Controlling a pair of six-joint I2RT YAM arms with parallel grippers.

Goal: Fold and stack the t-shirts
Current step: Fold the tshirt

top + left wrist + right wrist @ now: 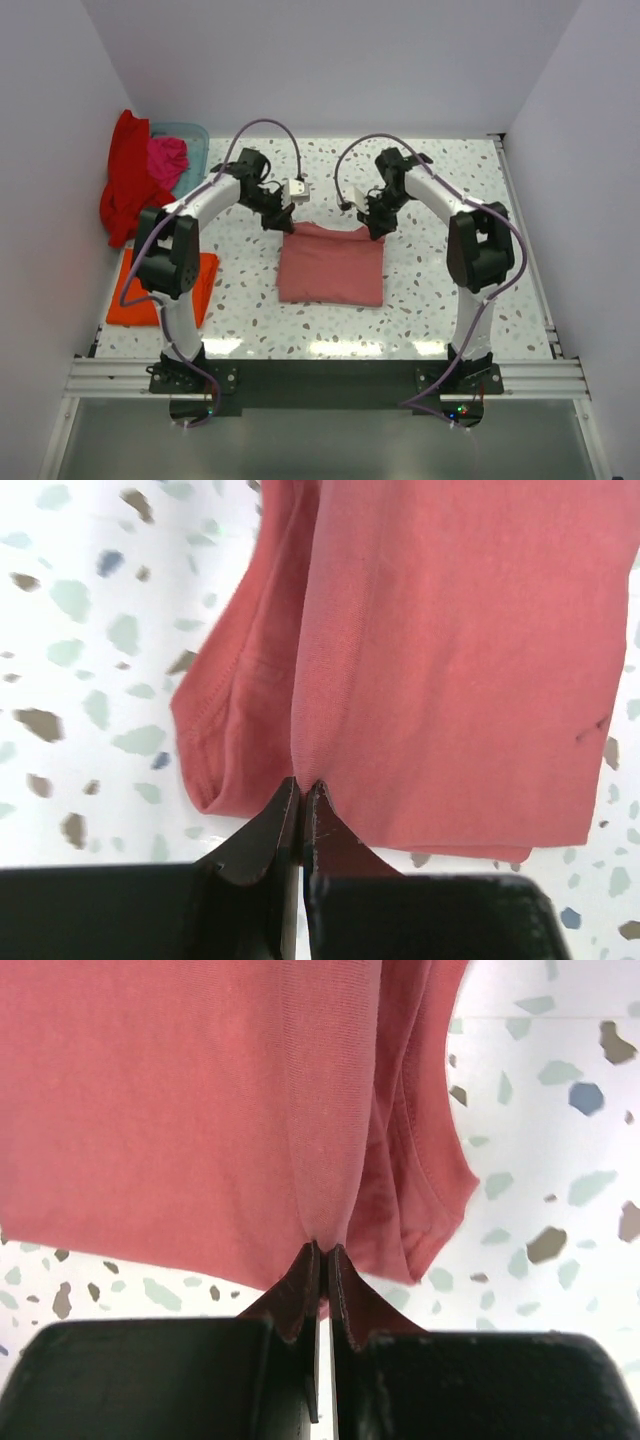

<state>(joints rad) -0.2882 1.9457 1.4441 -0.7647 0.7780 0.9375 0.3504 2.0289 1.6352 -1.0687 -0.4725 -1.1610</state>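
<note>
A dusty rose-pink t-shirt [332, 265] lies folded in the middle of the table. My left gripper [283, 222] is shut on its far left corner. In the left wrist view the cloth [450, 660] puckers between the black fingertips [285, 810]. My right gripper [374, 228] is shut on the far right corner. The right wrist view shows the same pinch of pink cloth [170, 1110] at the gripper [322, 1252]. An orange t-shirt [205, 285] lies flat at the near left. A red t-shirt [125, 180] and a magenta one [167, 156] sit at the far left.
A pale blue plastic basket [190, 135] stands at the far left under the red and magenta cloth. White walls close in the table on the left, back and right. The speckled tabletop [450, 170] runs bare to the right of the pink shirt.
</note>
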